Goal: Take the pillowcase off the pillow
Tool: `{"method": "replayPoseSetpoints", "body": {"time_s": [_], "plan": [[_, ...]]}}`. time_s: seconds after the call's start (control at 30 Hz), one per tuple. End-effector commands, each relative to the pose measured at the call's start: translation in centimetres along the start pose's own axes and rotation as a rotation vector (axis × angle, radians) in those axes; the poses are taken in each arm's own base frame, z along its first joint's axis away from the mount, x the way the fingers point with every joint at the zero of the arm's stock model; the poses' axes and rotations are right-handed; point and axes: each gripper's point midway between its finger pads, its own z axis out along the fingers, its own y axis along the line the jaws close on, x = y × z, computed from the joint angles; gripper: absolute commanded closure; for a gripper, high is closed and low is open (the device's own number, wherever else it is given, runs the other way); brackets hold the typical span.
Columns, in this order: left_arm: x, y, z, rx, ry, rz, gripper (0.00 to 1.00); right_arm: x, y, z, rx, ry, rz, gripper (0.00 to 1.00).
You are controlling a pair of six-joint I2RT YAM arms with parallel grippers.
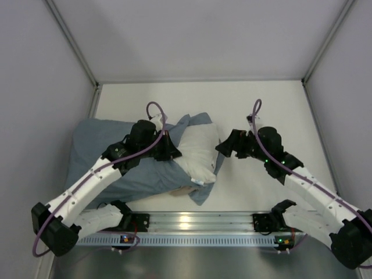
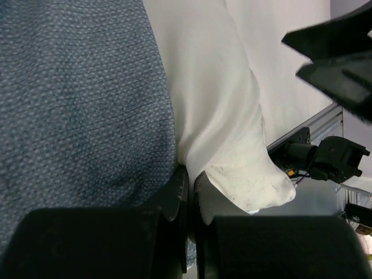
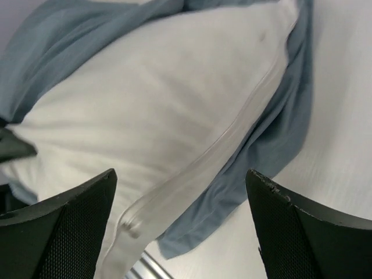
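On the worktop [image 1: 267, 110], left of centre, the pillow [image 1: 199, 152] lies with its right end bared and the rest inside the pillowcase [image 1: 96, 145]. The left hand [image 1: 168, 152] is closed at the pillowcase's mouth, seemingly pinching the hem, which would anchor the cloth. The right hand [image 1: 225, 146] stands wide and empty just beside the bared end, its fingers [image 3: 64, 226] framing it. It is probably placed to seize the pillow and draw it rightward, out of the anchored pillowcase.
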Motion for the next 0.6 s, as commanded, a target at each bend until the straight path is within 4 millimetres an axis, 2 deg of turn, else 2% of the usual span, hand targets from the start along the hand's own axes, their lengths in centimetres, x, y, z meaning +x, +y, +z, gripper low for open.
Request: {"method": "replayPoseSetpoints", "body": {"time_s": [0.0,0.1,0.33,0.47,0.57], "plan": [[-4.8,-4.8,0.2,0.162,-0.128,0.057,1.00,3.8,2.5,-1.6,-0.193,0.118,0.089,0.12],[-4.8,-5.5,1.0,0.184,-0.115,0.062,1.00,4.7,4.7,-2.4,-0.339,0.132,0.159,0.13],[-3.4,-6.1,1.9,0.218,-0.093,0.060,1.00,5.5,4.6,-2.0,-0.350,0.142,0.156,0.13],[-3.0,-5.4,2.0,0.202,-0.092,0.059,1.00,4.6,5.9,-2.7,-0.414,0.096,0.182,0.12],[-2.8,-5.1,2.3,0.196,-0.087,0.062,1.00,4.0,6.0,-3.2,-0.409,0.069,0.191,0.12]]}}
